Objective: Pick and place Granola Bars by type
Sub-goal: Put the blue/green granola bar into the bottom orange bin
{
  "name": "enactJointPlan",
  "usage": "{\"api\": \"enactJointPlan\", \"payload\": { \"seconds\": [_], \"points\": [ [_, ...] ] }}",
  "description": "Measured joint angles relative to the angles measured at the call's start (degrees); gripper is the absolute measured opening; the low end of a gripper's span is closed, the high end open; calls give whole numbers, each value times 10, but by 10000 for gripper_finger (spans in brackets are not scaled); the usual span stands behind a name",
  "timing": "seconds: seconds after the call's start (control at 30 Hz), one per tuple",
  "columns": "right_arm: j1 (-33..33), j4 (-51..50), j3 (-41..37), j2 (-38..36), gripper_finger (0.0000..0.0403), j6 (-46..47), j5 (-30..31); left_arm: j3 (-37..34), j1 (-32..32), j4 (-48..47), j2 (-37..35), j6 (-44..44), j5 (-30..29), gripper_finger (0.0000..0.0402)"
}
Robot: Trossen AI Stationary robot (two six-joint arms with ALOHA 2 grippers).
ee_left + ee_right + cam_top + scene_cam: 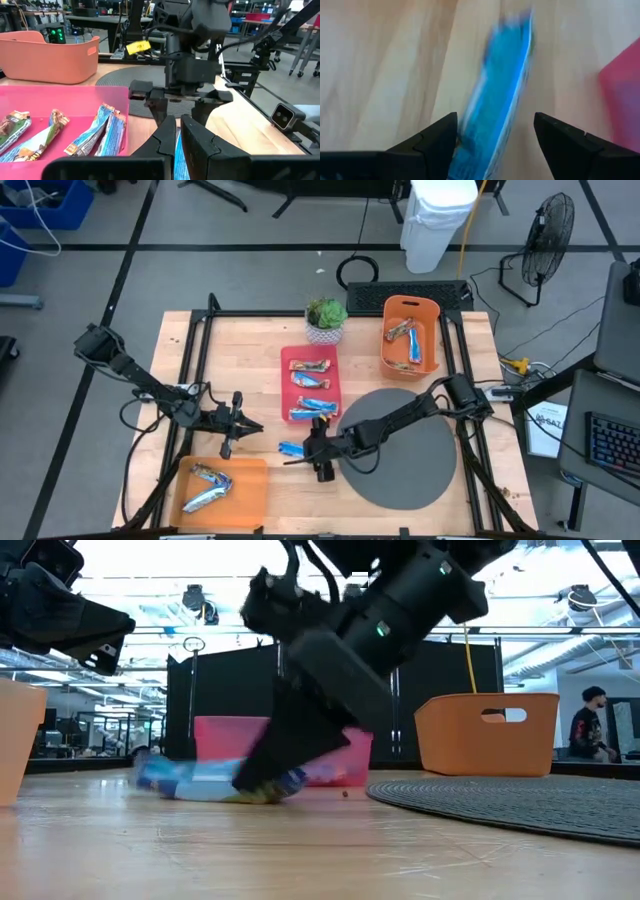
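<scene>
Blue-and-white bar (495,90) flat on tabletop (250,330), just off pink tray (290,358) near corner. My right gripper (495,131) right over it, fingers spread wide, straddling bar across its long axis. Left gripper (177,135) beside, fingers closed, empty, farther off.

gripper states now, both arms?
Left gripper: shut, holding nothing, hovering beside the red tray.
Right gripper: open, astride the blue-and-white bar lying on the table.

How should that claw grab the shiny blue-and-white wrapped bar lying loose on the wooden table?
Across its narrow middle, coming in at a slant from above. The blue-and-white wrapped bar lies flat and slim on the wooden table, and the right gripper has its open fingers on either long side.
</scene>
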Motion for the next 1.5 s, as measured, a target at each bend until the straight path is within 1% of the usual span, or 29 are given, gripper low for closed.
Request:
{"api": "enactJointPlan", "payload": {
  "seconds": [0.07, 0.2, 0.3, 0.4, 0.53, 0.8, 0.9, 1.0, 1.2, 1.33, 1.5],
  "points": [
    [0, -13, -1, 3, 255, 3, -7, 0, 0, 0, 0, -2, 0, 35],
    [-2, -3, -3, 2, 244, 15, -42, 0, 0, -4, 0, -10, 0, 35],
    [-1, 0, -6, 2, 231, 15, -43, 0, 0, -8, 0, -11, 0, 35],
    [-1, -1, -6, 2, 209, 15, -44, 0, 0, -7, 0, -11, 0, 35],
    [-1, -2, -6, 2, 164, 15, -44, 0, 0, -8, 0, -12, 0, 35],
    [-1, 0, -6, 2, 46, -11, -44, 0, 0, -8, 0, -12, 0, 35],
    [0, 1, -6, 1, 17, -25, -44, 0, 0, -8, 0, -12, 0, 35],
    [0, 1, -6, 1, 12, -43, -44, 0, 0, -8, 0, -12, 0, 35],
    [1, 4, -6, -2, 21, -48, -45, 0, 0, -8, 0, -12, 0, 35],
    [7, 8, -6, -15, 9, -64, -45, 0, 0, -8, 0, -12, 0, 35],
    [22, 54, -6, -37, 8, -101, -45, 0, 0, -9, 0, -11, 0, 35]
  ]
}}
